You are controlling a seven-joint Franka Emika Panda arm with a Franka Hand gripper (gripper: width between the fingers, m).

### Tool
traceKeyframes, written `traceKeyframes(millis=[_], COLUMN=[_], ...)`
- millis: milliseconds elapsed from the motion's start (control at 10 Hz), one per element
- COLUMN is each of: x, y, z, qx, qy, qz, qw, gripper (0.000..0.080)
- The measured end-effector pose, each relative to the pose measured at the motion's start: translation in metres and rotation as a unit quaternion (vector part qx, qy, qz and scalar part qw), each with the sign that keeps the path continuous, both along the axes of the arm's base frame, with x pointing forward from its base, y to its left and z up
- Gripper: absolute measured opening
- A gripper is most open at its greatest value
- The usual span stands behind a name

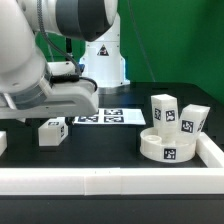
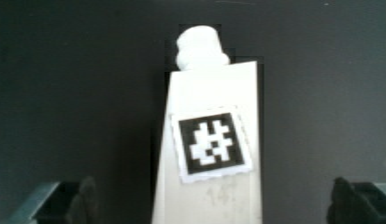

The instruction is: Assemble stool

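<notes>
A white stool leg lies flat on the black table, with a square tag on its upper face and a rounded peg at its far end. My gripper is open above it. One dark fingertip shows on each side of the leg, and neither touches it. In the exterior view a tagged leg lies under my hand at the left, and the fingers show only faintly there. The round seat disc sits at the exterior view's right, with two legs upright at it.
The marker board lies flat at the middle back. A long white border rail runs along the front and up the exterior view's right side. Another small white piece shows at the far left edge. The robot base stands behind.
</notes>
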State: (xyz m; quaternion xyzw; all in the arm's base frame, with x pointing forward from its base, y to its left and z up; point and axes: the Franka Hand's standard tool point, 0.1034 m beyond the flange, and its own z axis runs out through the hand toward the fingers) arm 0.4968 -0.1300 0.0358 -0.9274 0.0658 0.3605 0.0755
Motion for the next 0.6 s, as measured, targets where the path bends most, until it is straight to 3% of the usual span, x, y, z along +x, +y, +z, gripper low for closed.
traceKeyframes(millis=[100, 300, 400, 600], x=[-0.003, -0.009, -0.014, -0.016], y=[0.001, -0.004, -0.007, -0.007], z=[-0.001, -0.004, -0.006, -0.010], qx=[0.003, -0.025, -0.034, -0.027], qy=[0.008, 0.031, 0.075, 0.125], qz=[-0.001, -0.006, -0.003, 0.000], qw=[1.000, 0.999, 0.997, 0.992], gripper=[0.0649, 0.0649, 0.0649, 0.0649])
